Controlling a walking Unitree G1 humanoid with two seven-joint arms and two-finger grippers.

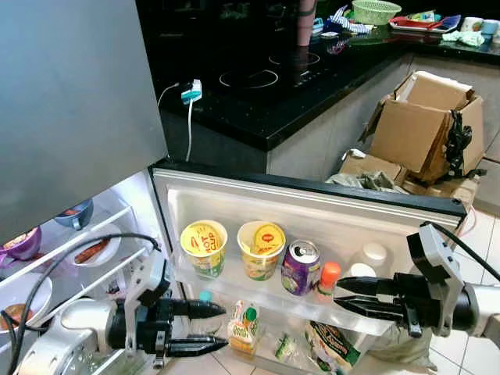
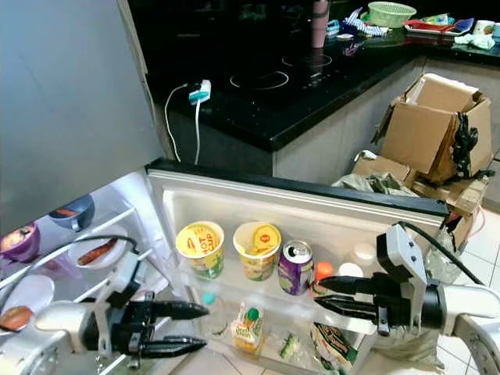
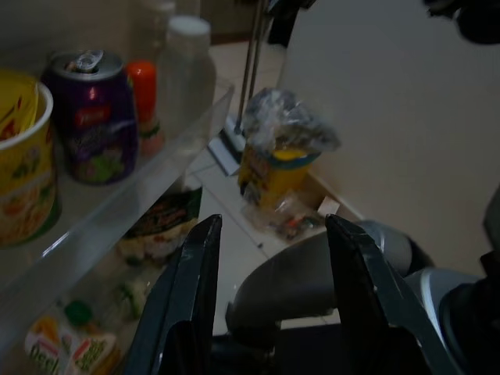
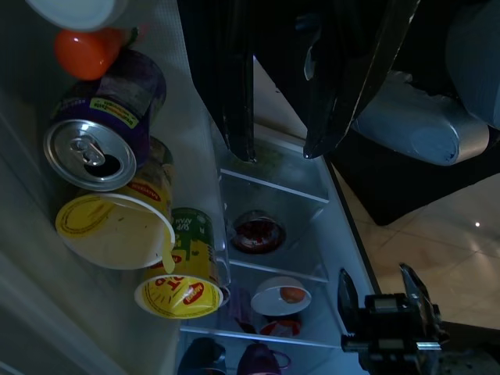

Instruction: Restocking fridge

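Right gripper [image 1: 342, 296]: my fingers are spread and hold nothing, tips level with the fridge door's upper shelf [image 1: 258, 291], just beside the orange-capped bottle [image 1: 329, 279]. Left gripper [image 1: 209, 326]: fingers likewise spread and empty, held before the door's lower shelf near a juice carton [image 1: 244, 326]. Upper shelf contents, left to right: two yellow instant-noodle cups [image 1: 204, 247], purple drink can [image 1: 301, 266], orange-capped bottle, white-capped bottles [image 1: 369, 261]. Fridge interior shelves [image 1: 70, 250] carry bowls and plates of food.
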